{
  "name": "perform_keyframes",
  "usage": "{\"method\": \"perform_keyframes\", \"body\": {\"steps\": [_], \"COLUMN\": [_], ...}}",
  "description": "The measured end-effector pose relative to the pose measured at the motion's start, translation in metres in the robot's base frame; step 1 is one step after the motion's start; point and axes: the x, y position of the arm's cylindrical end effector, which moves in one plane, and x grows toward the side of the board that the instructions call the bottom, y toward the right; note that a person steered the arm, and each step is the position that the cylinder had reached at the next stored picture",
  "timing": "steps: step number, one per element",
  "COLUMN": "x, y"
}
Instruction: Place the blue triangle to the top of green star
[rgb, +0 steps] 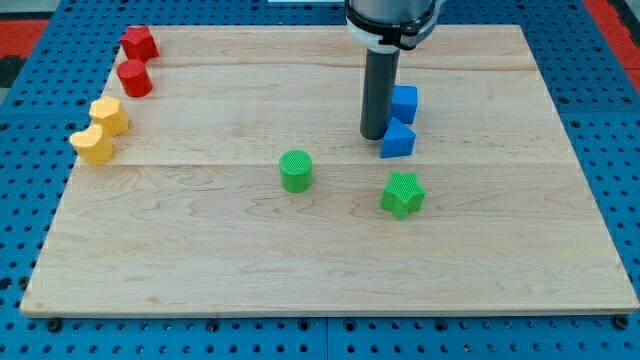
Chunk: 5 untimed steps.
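The blue triangle (398, 140) lies on the wooden board (200, 260), right of centre. The green star (402, 194) sits just below it toward the view's bottom, a small gap apart. A second blue block (404, 103), cube-like, sits just above the triangle. My tip (376, 136) rests on the board at the triangle's left side, touching or nearly touching it, and to the lower left of the blue cube.
A green cylinder (296, 171) stands left of the star. At the view's upper left are a red star-like block (139, 44), a red cylinder (134, 78), and two yellow blocks (109, 116) (93, 145) near the board's left edge.
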Motion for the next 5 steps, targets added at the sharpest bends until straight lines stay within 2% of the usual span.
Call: {"method": "perform_keyframes", "body": {"steps": [1, 2, 3, 4, 5], "x": [0.006, 0.006, -0.022, -0.030, -0.010], "y": [0.028, 0.009, 0.053, 0.098, 0.123]}}
